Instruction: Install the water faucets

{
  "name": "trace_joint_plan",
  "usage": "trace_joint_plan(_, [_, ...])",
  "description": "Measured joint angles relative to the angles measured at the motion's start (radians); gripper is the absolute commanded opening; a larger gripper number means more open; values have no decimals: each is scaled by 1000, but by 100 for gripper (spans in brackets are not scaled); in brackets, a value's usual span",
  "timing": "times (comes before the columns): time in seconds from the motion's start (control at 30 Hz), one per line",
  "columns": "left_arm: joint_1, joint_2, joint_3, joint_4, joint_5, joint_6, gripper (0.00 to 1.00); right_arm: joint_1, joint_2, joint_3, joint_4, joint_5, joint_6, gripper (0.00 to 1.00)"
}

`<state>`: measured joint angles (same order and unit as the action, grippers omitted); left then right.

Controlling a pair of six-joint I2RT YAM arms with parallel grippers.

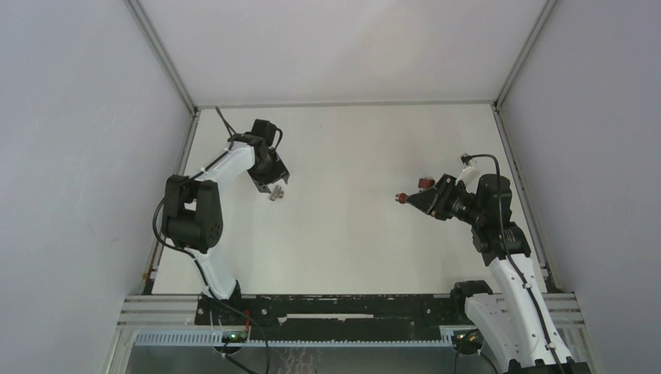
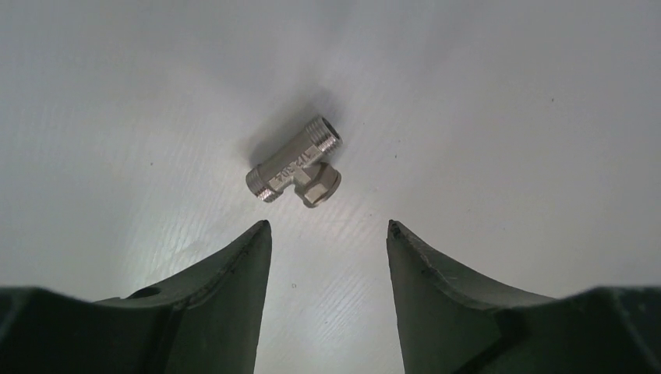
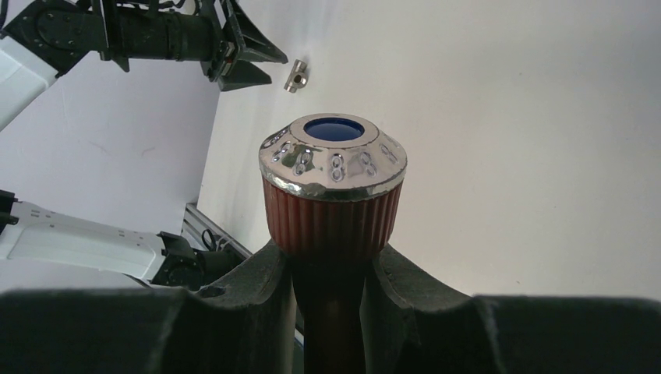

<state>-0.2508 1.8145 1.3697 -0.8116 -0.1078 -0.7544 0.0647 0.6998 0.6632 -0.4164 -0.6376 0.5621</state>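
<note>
A reddish-brown water faucet [image 3: 334, 195] with a ribbed knob, chrome cap and blue centre stands up between the fingers of my right gripper [image 3: 334, 253], which is shut on its stem. The top view shows this gripper [image 1: 417, 199] holding the faucet [image 1: 401, 198] above the table's right half, pointing left. The silvery metal fitting [image 2: 296, 171], a small threaded tee, lies on the white table just beyond my left gripper [image 2: 327, 227]. That gripper is open with nothing between its fingers. From above, the fitting [image 1: 276, 195] sits at the left gripper's [image 1: 273, 185] tips.
White walls close in the table [image 1: 351, 234] on the left, back and right. A black rail [image 1: 335, 308] with both arm bases runs along the near edge. The right wrist view shows the left arm [image 3: 156, 35] and the fitting [image 3: 296, 76] far off.
</note>
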Motion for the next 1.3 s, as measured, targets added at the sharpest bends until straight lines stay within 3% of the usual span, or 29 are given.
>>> trace_joint_plan(0.23, [76, 37, -49, 73, 62, -95, 75, 0, 0, 0, 0, 0, 0, 0])
trace_joint_plan(0.8, [87, 87, -90, 84, 39, -303, 75, -5, 3, 0, 1, -19, 0, 0])
trace_joint_plan(1.03, [88, 106, -64, 55, 16, -346, 68, -5, -2, 0, 0, -19, 0, 0])
trace_joint_plan(1.3, [88, 119, -43, 24, 5, -354, 51, -5, -5, 0, -5, -19, 0, 0])
